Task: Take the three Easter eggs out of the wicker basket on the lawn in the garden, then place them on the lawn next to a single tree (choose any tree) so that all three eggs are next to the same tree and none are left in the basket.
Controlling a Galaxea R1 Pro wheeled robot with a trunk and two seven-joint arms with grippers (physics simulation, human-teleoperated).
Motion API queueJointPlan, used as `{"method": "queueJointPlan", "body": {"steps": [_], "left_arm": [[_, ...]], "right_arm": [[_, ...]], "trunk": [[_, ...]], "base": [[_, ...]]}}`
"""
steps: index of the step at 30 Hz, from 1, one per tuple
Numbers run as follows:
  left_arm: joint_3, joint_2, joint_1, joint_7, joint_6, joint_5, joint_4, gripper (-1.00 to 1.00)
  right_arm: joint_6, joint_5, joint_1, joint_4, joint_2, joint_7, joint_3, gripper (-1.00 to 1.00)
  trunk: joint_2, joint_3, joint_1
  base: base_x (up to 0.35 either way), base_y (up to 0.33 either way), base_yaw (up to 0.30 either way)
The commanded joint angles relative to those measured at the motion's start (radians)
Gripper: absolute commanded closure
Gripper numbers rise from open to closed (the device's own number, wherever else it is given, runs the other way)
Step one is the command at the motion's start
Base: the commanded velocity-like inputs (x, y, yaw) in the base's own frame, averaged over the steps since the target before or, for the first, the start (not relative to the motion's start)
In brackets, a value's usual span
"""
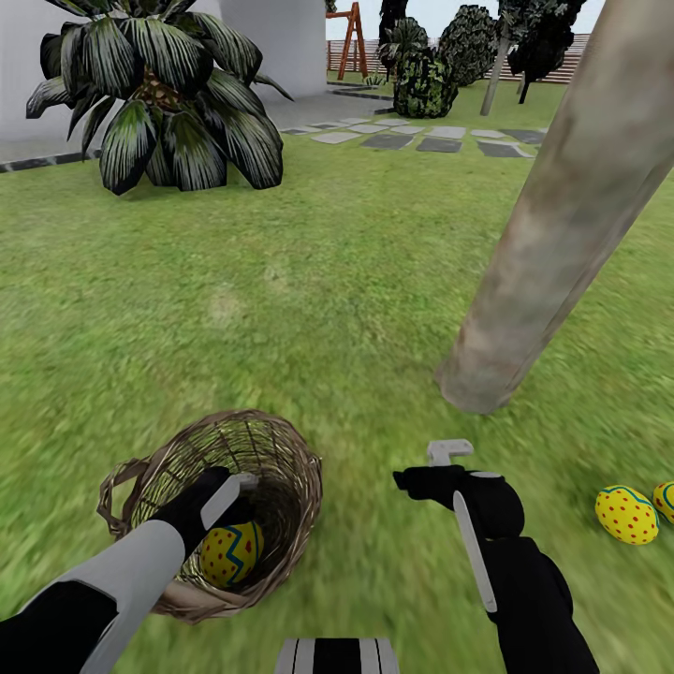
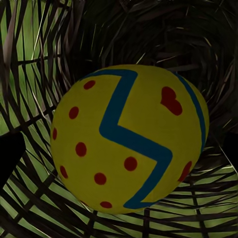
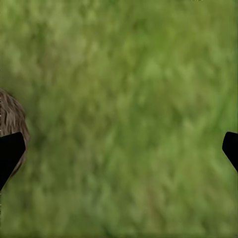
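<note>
Two eggs (image 1: pixel 625 514) are already laid on the lawn (image 1: pixel 328 281) right of the tree (image 1: pixel 552 243). The last egg (image 1: pixel 230 553) sits in the basket (image 1: pixel 300 487), the spread left gripper (image 1: pixel 225 505) lowered around it, not yet pinched. The right gripper (image 1: pixel 440 468) hangs wide, empty.

The head camera looks forward and down from above over the lawn (image 1: pixel 309 281), the wicker basket (image 1: pixel 281 459) and the tree trunk (image 1: pixel 552 243). The left wrist camera peers very close into that same basket (image 2: pixel 44 59), facing one Easter egg (image 2: pixel 129 139). The right wrist camera faces down, close over blurred grass (image 3: pixel 129 114) shared with the head view.
</note>
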Motion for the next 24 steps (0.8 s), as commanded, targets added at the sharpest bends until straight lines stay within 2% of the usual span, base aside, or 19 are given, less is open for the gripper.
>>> {"method": "queueJointPlan", "body": {"steps": [1, 8, 13, 16, 20, 22, 24], "left_arm": [[-0.008, 0.001, 0.000, 0.008, 0.003, 0.010, -0.002, -1.00], [-0.008, 0.001, 0.000, 0.008, -0.003, 0.010, -0.002, -1.00], [-0.008, 0.001, 0.000, 0.008, -0.005, 0.010, -0.002, -1.00], [-0.008, 0.001, 0.000, 0.008, -0.005, 0.010, -0.002, -1.00], [-0.008, 0.001, 0.000, 0.008, -0.006, 0.010, -0.002, -1.00], [-0.008, 0.001, 0.000, 0.008, -0.006, 0.010, -0.002, -1.00], [-0.008, 0.001, 0.000, 0.008, -0.006, 0.010, -0.003, -1.00]], "right_arm": [[0.004, 0.010, -0.001, -0.001, 0.000, 0.009, -0.001, -1.00], [0.004, 0.010, 0.000, -0.001, -0.001, 0.044, -0.001, -1.00], [0.004, 0.010, 0.001, -0.001, -0.002, 0.119, -0.001, -1.00], [-0.038, 0.010, 0.003, -0.001, -0.003, 0.183, -0.002, -1.00], [-0.066, 0.010, 0.005, -0.002, -0.004, 0.234, -0.007, -1.00], [-0.080, 0.010, 0.005, -0.002, -0.005, 0.264, -0.018, -1.00], [-0.109, 0.010, 0.006, -0.002, -0.005, 0.330, -0.051, -1.00]], "trunk": [[0.000, -0.001, 0.000], [0.000, -0.001, 0.000], [0.000, -0.001, 0.000], [0.000, -0.001, 0.000], [0.000, -0.001, 0.000], [0.000, -0.001, 0.000], [0.000, -0.001, 0.000]], "base": [[0.000, 0.000, 0.000], [0.000, 0.000, 0.000], [0.000, 0.000, 0.000], [0.000, 0.000, 0.000], [0.000, 0.000, 0.000], [0.000, 0.000, 0.000], [0.000, 0.000, 0.000]]}}
